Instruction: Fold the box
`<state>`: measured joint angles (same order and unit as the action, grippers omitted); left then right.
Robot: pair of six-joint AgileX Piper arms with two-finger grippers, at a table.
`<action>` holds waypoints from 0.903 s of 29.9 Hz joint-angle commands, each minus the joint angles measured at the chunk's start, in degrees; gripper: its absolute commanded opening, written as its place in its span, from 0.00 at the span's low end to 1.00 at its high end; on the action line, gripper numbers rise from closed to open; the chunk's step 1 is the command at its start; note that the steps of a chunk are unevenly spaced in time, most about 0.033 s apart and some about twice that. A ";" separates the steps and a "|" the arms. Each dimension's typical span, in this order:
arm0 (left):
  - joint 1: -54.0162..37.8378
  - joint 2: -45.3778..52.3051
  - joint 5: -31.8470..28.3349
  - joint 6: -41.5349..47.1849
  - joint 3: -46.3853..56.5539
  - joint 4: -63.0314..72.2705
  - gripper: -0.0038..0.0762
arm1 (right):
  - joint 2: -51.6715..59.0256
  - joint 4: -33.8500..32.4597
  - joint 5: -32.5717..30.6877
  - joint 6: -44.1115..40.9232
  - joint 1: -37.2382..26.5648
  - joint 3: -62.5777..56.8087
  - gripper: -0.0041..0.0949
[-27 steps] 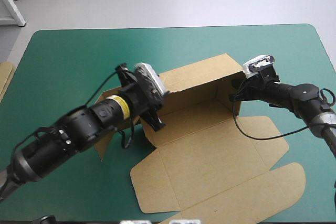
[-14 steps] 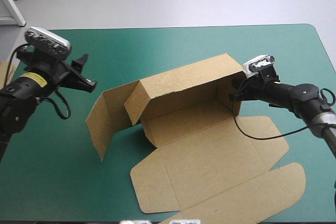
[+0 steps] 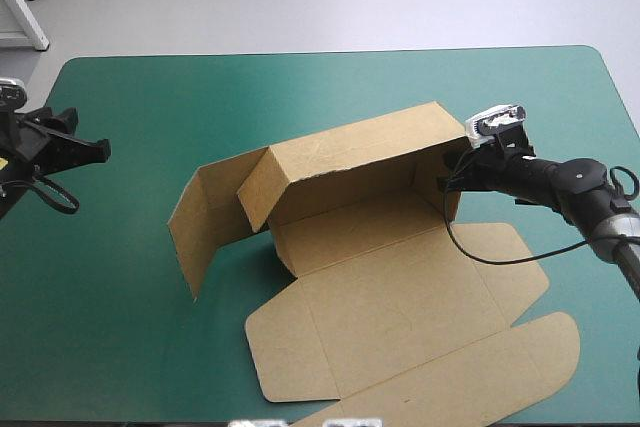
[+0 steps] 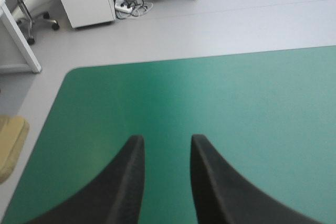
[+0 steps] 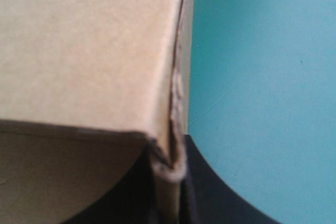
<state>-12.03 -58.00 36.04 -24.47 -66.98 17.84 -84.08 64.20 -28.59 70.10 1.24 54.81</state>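
Nearest the table's near edge lies the flat lid of the brown cut-board box (image 3: 400,297), its rounded tabs spread on the teal-green table cover (image 3: 120,347). Behind the lid the box's floor panel lies flat. Past it the long back wall stands raised, its upper strip bent forward over the floor panel. At that wall's left end a side flap stands upright on the cover, swung out at an angle.

My right claw (image 3: 447,175) is clenched on the right end of the raised wall. In my right wrist view its black fingers (image 5: 220,198) pinch the doubled board edge between them, all but meeting, with bare cover just beside.

My left claw (image 3: 85,137) hangs well apart from the box, over the cover's left side. It is released: in my left wrist view its two fingers (image 4: 126,182) stand apart, with green cover showing between and ahead of them.

At the table's left edge a piece of tan board (image 4: 10,142) shows beyond the cover. Past the rounded far edge lies pale grey floor (image 3: 350,7).
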 commanded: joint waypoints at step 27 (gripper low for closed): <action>-5.41 -0.30 -8.31 -2.85 11.97 12.24 0.30 | -6.66 -35.19 -26.78 -43.24 0.12 35.19 0.03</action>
<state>-17.40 -59.19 30.71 -27.29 -53.50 28.31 -89.75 28.80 -52.29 29.56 1.31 84.19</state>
